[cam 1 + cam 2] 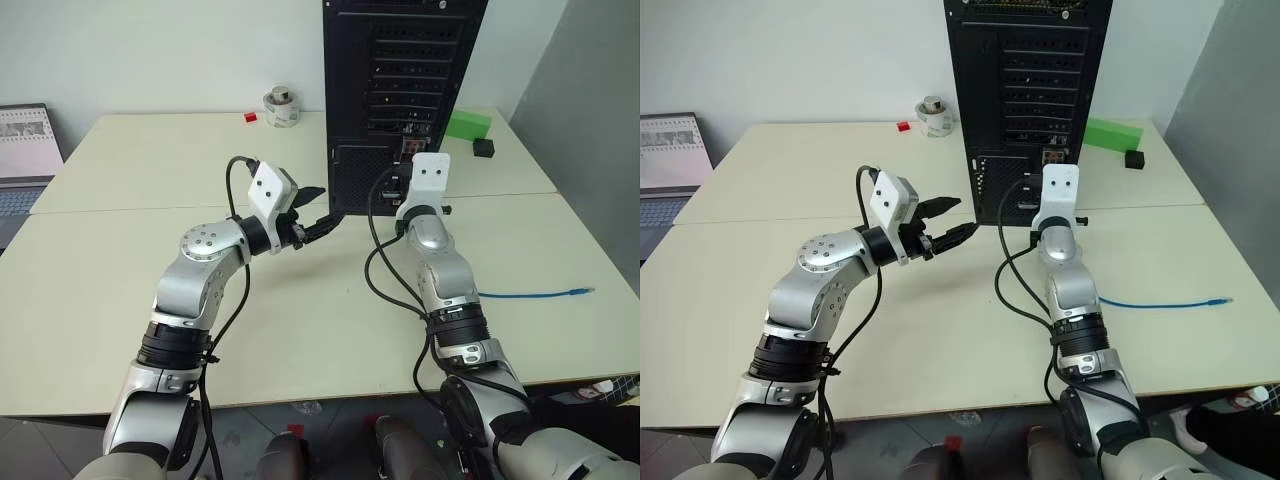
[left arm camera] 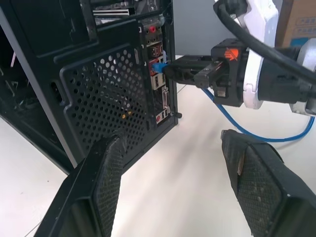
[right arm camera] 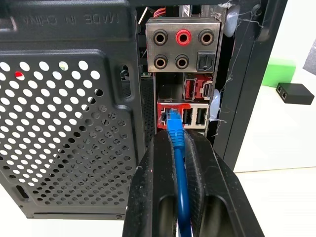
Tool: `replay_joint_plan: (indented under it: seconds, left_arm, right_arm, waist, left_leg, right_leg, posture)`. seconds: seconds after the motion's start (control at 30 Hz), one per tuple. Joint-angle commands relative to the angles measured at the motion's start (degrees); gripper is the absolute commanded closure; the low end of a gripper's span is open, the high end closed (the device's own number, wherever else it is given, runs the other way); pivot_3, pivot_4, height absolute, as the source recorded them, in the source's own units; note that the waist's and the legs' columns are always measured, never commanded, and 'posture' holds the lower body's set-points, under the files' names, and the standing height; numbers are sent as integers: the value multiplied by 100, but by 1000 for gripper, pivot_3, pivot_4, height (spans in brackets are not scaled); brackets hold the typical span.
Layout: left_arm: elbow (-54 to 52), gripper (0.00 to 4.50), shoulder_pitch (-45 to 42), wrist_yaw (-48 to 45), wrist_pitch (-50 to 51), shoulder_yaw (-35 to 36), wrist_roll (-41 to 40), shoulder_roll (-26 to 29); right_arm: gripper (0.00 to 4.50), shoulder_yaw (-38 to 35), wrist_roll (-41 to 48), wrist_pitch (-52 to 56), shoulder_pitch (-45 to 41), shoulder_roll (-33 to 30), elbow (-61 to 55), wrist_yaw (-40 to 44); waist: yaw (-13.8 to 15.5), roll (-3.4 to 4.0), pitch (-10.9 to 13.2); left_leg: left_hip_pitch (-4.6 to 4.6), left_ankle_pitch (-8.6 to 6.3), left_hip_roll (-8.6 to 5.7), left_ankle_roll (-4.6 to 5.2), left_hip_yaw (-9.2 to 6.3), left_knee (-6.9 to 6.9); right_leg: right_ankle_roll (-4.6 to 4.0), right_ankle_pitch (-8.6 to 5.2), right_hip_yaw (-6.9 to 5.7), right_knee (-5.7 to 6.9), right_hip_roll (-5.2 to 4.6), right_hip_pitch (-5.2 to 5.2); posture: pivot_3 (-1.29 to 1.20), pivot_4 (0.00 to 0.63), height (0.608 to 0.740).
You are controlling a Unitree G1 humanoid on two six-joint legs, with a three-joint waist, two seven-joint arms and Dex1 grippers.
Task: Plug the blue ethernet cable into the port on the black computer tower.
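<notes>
The black computer tower (image 1: 400, 70) stands at the back of the table, its rear panel facing me. My right gripper (image 3: 177, 140) is shut on the blue ethernet cable (image 3: 177, 163) just behind its plug. The plug's tip sits at the mouth of the port (image 3: 163, 117) in the red-edged row; how deep it goes I cannot tell. The rest of the cable trails right across the table (image 1: 530, 294). My left gripper (image 1: 330, 202) hangs open and holds nothing, just left of the tower's lower rear corner.
A laptop (image 1: 25, 150) sits at the far left edge. A tape roll (image 1: 282, 108) and a small red piece (image 1: 250, 117) lie left of the tower. A green block (image 1: 468, 124) and a small black box (image 1: 484, 148) lie to its right.
</notes>
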Motion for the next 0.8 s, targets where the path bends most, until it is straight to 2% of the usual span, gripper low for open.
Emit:
replay_joint_plan:
  seconds: [0.03, 0.07, 0.13, 0.37, 0.57, 0.67, 0.77, 0.8]
  left_arm:
    - [-91, 1257, -103, -6, -13, 128, -27, 36]
    - [-86, 1257, -103, -4, -1, 134, -35, 34]
    - [-73, 1257, -108, 4, 26, 153, -56, 31]
    - [-27, 1257, -120, 17, -3, 152, -8, 39]
    - [159, 1257, -141, 106, -157, 122, 245, 101]
    - [266, 1257, -203, 151, -155, 111, 360, 153]
    - [383, 1257, -282, 191, -146, 35, 532, 212]
    - [405, 1257, -298, 177, -201, 11, 589, 233]
  right_arm:
    - [4500, -33, 305, -208, -125, 44, -73, 429]
    - [4500, -29, 316, -209, -87, 46, -113, 451]
    - [3813, -10, 327, -166, 14, 34, -211, 492]
    - [2457, 60, 279, 48, 327, -51, -608, 630]
    - [1208, 317, 247, 406, 918, -421, -1687, 1159]
    - [612, 326, 447, 718, 1135, -837, -2314, 1702]
    - [74, 334, 934, 966, 1284, -1307, -2811, 2585]
    - [17, 325, 1028, 995, 1331, -1499, -2964, 2803]
  waist:
    - [-12, 0, 0]
    - [-16, 0, 0]
    - [-21, 0, 0]
    - [6, 0, 0]
    - [45, 0, 0]
    - [61, 0, 0]
    - [82, 0, 0]
    - [81, 0, 0]
  left_leg:
    - [1, 0, 0, 0, 1, 0]
    - [2, 0, 1, 0, 2, 0]
    - [4, 0, 4, 0, 3, 0]
    - [-28, 0, 1, 0, 0, -3]
    - [-34, 0, -3, -1, -3, -3]
    - [-34, 0, -5, -1, -3, -2]
    - [-33, 0, -7, -1, -3, -2]
    - [-34, 0, -7, -1, -3, -2]
  right_leg:
    - [0, 0, 1, 0, 0, 0]
    - [0, 0, 2, 1, 1, 0]
    - [0, 0, 3, 2, 2, 0]
    - [-1, 0, 1, -1, -1, -28]
    - [-1, 0, -4, -3, -22, -32]
    - [-1, 0, -4, -3, -21, -31]
    - [-1, -1, -6, -4, -12, -30]
    - [0, -1, -6, -5, -5, -30]
  posture:
    - [0, 150, 740]
    - [0, 150, 740]
    - [0, 150, 740]
    - [0, 150, 740]
    - [0, 150, 740]
    - [0, 150, 740]
    - [0, 150, 740]
    - [0, 150, 740]
